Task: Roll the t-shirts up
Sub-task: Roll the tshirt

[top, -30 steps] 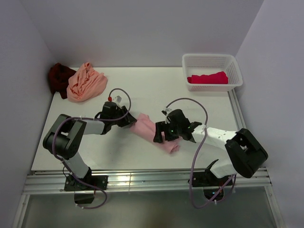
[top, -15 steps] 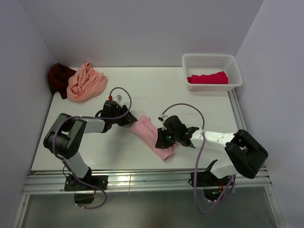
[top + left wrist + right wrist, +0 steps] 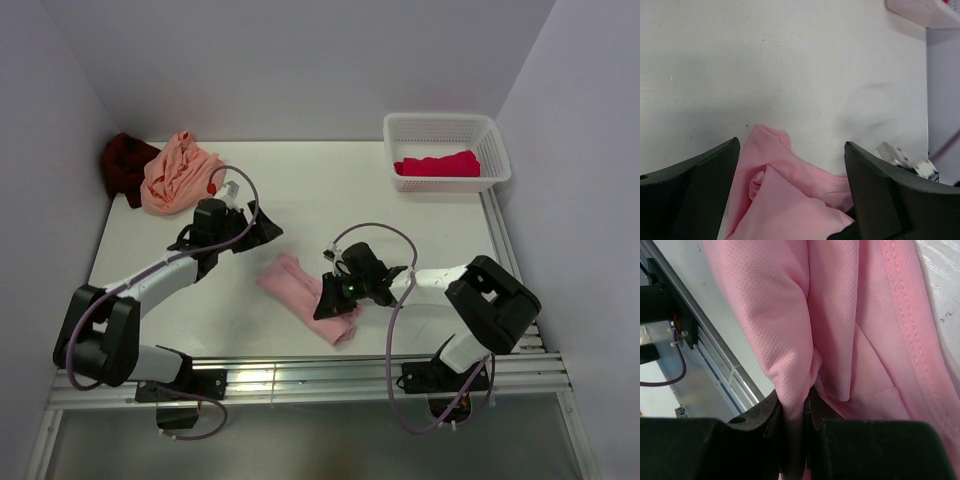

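Left gripper (image 3: 262,228) (image 3: 791,145) hangs over the left-centre of the counter (image 3: 320,200) with its jaws spread wide and nothing between them. In the left wrist view, the two dark fingers (image 3: 695,180) frame the upper end of the light pink t-shirt (image 3: 785,195), which lies below and clear of both.

At the far left rear corner, the dark maroon t-shirt (image 3: 122,165) is bunched against the wall. The peach-orange t-shirt (image 3: 180,175) is heaped just beside it, the two touching.

The light pink t-shirt (image 3: 300,295) lies near the middle of the counter as a long, narrow bundle. It runs diagonally from its upper left end toward the near edge (the lower end is close to the front rail).

Right gripper (image 3: 330,293) (image 3: 795,415) is at the right flank of this bundle, jaws nearly together and pinching a fold of the cloth. The right wrist view shows the fine mesh fabric (image 3: 850,315) gathered into a ridge that enters between the fingers.

At the far right rear corner stands the white lattice basket (image 3: 445,125). The crimson-pink t-shirt (image 3: 437,163) lies inside it, well apart from both arms.
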Controlling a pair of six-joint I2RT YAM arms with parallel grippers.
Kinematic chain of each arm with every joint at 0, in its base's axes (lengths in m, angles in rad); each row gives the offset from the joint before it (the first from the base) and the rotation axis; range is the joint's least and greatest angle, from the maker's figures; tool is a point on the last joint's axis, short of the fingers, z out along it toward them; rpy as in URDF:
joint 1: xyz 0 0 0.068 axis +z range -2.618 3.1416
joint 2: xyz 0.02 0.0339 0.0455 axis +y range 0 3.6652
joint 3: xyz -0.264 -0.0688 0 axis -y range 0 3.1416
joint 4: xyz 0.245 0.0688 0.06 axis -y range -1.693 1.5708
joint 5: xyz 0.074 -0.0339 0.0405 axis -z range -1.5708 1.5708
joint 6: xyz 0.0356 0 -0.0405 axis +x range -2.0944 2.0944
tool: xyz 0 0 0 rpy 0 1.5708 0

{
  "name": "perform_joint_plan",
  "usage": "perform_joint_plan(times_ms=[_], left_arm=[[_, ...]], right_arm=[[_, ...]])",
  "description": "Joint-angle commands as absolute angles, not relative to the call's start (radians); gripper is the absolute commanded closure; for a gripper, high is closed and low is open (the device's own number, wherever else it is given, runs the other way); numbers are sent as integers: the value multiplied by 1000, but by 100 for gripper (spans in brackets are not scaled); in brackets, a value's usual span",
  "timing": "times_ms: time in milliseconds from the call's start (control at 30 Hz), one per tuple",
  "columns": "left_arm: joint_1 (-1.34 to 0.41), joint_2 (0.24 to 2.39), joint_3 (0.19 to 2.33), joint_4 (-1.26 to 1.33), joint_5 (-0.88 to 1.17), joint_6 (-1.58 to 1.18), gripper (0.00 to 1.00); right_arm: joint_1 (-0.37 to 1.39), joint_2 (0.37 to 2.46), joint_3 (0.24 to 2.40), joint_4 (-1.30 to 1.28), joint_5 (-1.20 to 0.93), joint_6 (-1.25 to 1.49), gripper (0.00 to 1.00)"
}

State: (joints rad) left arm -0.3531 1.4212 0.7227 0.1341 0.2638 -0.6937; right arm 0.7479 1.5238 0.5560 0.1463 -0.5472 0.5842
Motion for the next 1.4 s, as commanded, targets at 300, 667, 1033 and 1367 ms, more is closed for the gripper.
perform_joint_plan(times_ms=[300, 667, 1033, 1367], left_arm=[[-353, 1255, 505, 81, 267, -732, 9], [-354, 1397, 454, 259, 327, -770, 20], [-354, 1565, 578, 307, 350, -772, 100], [-353, 1663, 732, 202, 330, -698, 100]], right_arm=[[727, 1598, 612, 123, -511, 591, 94], [716, 1637, 606, 184, -566, 621, 97], [718, 1572, 623, 70, -467, 585, 25], [726, 1410, 675, -147, -233, 509, 21]])
